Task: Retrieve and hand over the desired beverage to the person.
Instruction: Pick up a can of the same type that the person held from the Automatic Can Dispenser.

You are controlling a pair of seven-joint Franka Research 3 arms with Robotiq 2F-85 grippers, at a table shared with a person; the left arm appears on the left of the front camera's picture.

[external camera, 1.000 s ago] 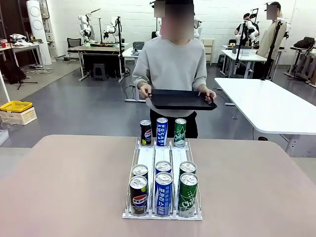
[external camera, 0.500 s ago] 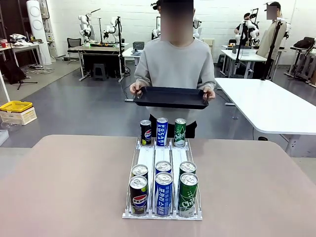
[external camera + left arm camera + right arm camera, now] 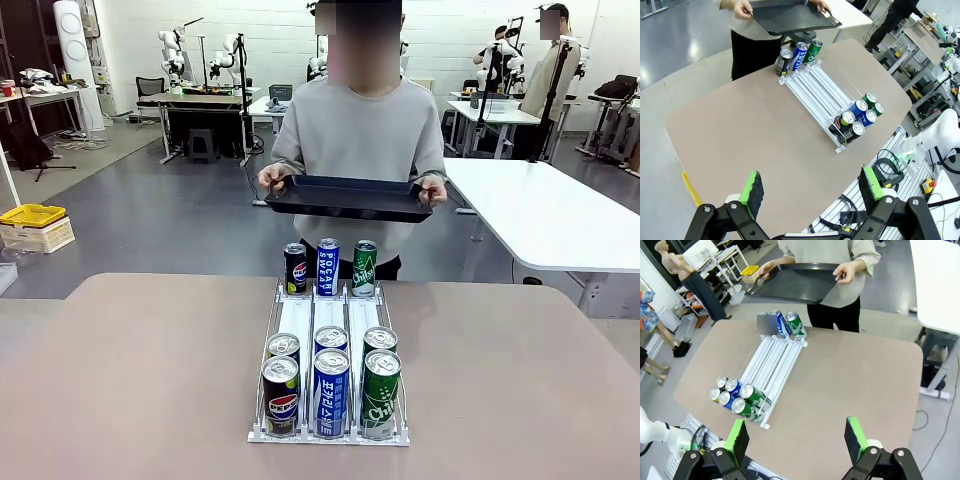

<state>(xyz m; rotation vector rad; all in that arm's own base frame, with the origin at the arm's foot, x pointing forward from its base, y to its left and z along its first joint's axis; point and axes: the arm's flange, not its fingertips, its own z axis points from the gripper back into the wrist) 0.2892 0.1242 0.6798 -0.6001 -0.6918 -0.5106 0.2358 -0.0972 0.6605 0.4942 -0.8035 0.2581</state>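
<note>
The person in a light grey top stands at the table's far edge and holds a black tray level in both hands. On the table a clear three-lane rack holds cans: black Pepsi, blue Pocari and green Chilsung at the near end, one of each at the far end. My left gripper hangs open high above the table, well short of the rack. My right gripper is open too, above the near edge, with the rack ahead.
The tan table has bare room on both sides of the rack. A white table stands behind at the right. A yellow bin sits on the floor at far left. Other people work in the background.
The person has moved the tray a little to the left and stepped a little nearer the table. The cans and rack have not moved.
</note>
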